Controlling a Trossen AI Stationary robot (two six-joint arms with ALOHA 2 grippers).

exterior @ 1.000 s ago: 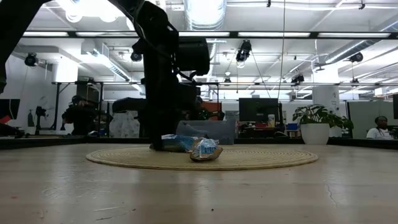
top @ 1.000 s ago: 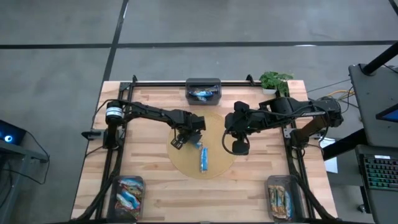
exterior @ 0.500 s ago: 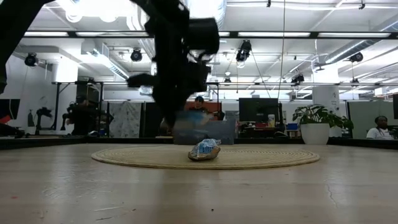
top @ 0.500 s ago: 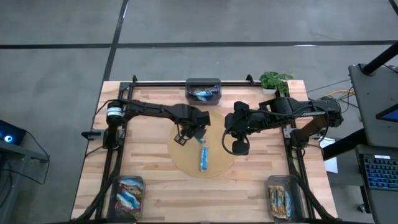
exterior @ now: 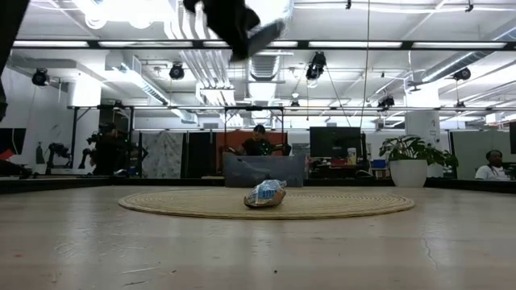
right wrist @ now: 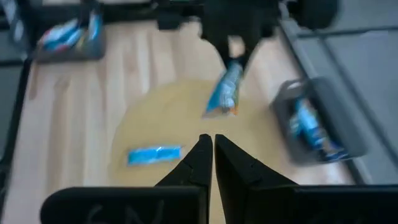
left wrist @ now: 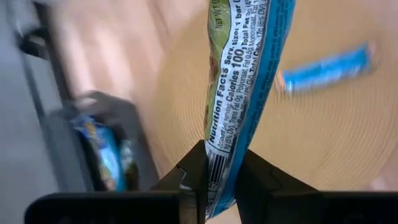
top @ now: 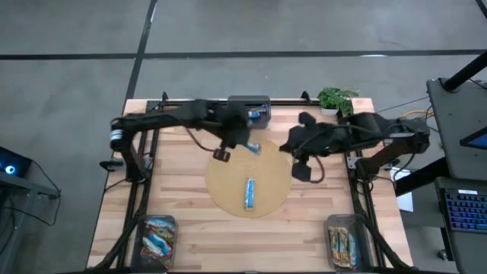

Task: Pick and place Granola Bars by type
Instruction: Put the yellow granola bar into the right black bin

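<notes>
My left gripper (top: 245,144) hangs high over the far part of the round woven mat (top: 228,199), shut on a blue-and-white granola bar (left wrist: 244,74). The right wrist view shows that bar (right wrist: 225,94) dangling below it. A bright blue bar (top: 249,193) lies flat on the mat, end-on in the low view (exterior: 264,193). My right gripper (right wrist: 208,144) is shut on nothing, raised beside the mat's right rim (top: 304,170). My left gripper pinches the bar's upper end (left wrist: 219,163) between its two fingers. The fingers come from above, slanting down. The bar hangs below them at a tilt, lifted clear of the mat.
A grey bin (top: 249,100) with blue bars stands at the far edge's middle. Two more bins with bars sit at the near left corner (top: 142,228) and the near right corner (top: 330,228). A potted plant (top: 335,98) stands far right.
My left gripper has taken hold of the blue-and-white bar on the mat and risen steeply with it, drifting toward the far edge. The bar has gone from lying on the mat to hanging clear. My right gripper has risen a little.
</notes>
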